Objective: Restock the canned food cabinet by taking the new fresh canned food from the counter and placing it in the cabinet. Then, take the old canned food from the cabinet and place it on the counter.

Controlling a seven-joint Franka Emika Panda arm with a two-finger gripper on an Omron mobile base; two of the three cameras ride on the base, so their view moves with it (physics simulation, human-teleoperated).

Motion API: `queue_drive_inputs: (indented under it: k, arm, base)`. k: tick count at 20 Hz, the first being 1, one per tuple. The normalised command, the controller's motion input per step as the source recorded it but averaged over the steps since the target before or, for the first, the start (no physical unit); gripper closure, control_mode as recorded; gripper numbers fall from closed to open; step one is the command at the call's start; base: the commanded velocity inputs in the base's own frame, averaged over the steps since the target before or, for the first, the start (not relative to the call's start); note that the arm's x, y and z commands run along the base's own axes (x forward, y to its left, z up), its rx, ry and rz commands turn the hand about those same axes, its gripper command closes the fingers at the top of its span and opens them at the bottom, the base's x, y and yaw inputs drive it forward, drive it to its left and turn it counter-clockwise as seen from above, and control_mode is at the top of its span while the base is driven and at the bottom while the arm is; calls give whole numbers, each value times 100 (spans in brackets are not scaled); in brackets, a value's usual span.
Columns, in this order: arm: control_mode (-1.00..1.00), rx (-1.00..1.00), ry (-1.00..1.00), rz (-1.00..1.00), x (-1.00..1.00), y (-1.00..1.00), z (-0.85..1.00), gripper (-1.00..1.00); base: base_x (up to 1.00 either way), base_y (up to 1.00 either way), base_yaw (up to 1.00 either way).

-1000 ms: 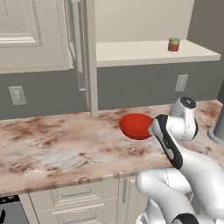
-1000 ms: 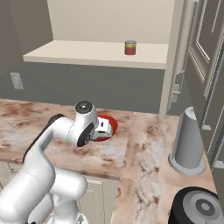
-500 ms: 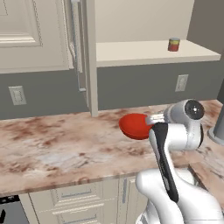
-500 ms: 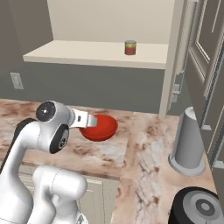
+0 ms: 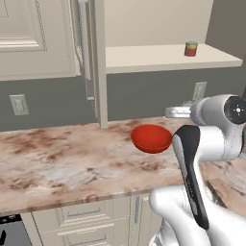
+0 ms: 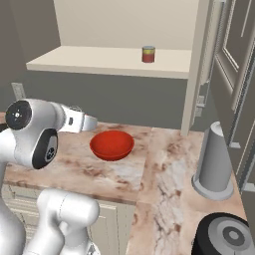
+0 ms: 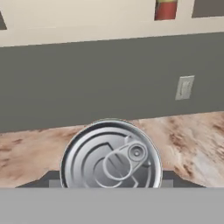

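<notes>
Gripper [image 7: 110, 181] clamps the flat silver tin [image 7: 110, 157], pull-tab lid facing camera, held above the marbled bench [image 5: 57, 163] beside the red bowl [image 5: 151, 138]. Red-labelled can [image 6: 148, 54] upright on cabinet shelf [image 6: 99, 60].

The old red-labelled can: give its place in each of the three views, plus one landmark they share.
Left base view: the old canned food stands upright on the cabinet shelf, upper right.
Right base view: it stands on that shelf, top centre, left of the cabinet's side wall.
Hand view: its lower part shows at the top edge, right of centre.
Shared landmark: the wall outlet on the grey wall below the shelf.
</notes>
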Motion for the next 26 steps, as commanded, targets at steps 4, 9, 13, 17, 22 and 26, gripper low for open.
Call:
queue_drive_inputs:
  k: [4, 9, 13, 17, 22, 26]
  arm:
    - [-100, 32, 6, 2, -45, 25, 100, 100]
    - [-100, 17, 0, 6, -22, 1, 23, 100]
    - [-100, 0, -12, 0, 16, 0, 37, 100]
    - [-100, -1, -16, -1, 48, 0, 95, 100]
    - [-100, -9, -1, 0, 80, 0, 42, 100]
    - [-100, -20, 0, 0, 99, 0, -1, 100]
  base:
    - [0, 0, 0]
    - [0, 0, 0]
    - [0, 0, 0]
    - [0, 0, 0]
    - [0, 0, 0]
    - [0, 0, 0]
